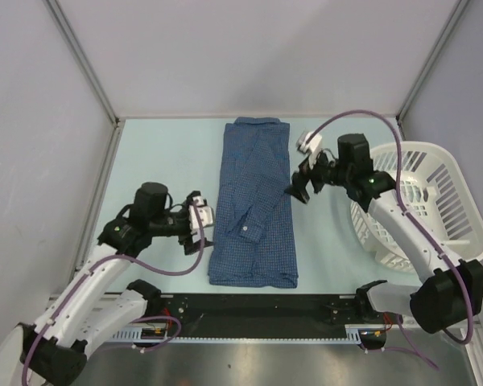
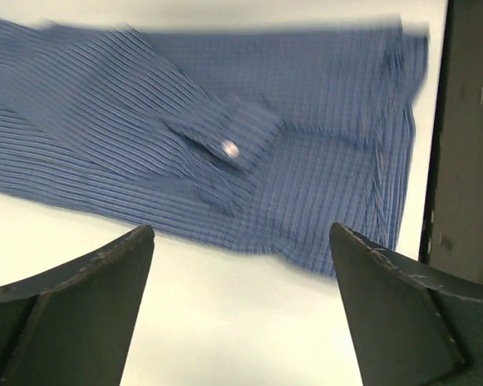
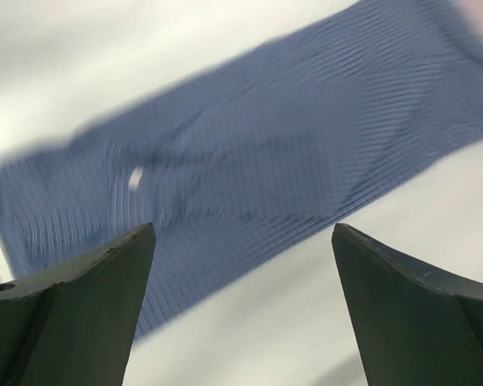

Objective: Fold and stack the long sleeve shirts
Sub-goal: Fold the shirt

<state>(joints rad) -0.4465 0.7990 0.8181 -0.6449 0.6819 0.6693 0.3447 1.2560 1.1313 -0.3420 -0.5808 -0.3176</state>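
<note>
Nearest, the left gripper (image 1: 203,223) hovered released, jaws spread wide and holding nothing, just beside the left edge of the long sleeve shirt (image 1: 253,201). That blue shirt lay flat on the worktop (image 1: 161,153), folded into a long narrow strip with one buttoned cuff across its middle. Farther back, the right gripper (image 1: 299,185) stood equally spread at the shirt's right edge, the white laundry basket (image 1: 439,193) behind it.
</note>
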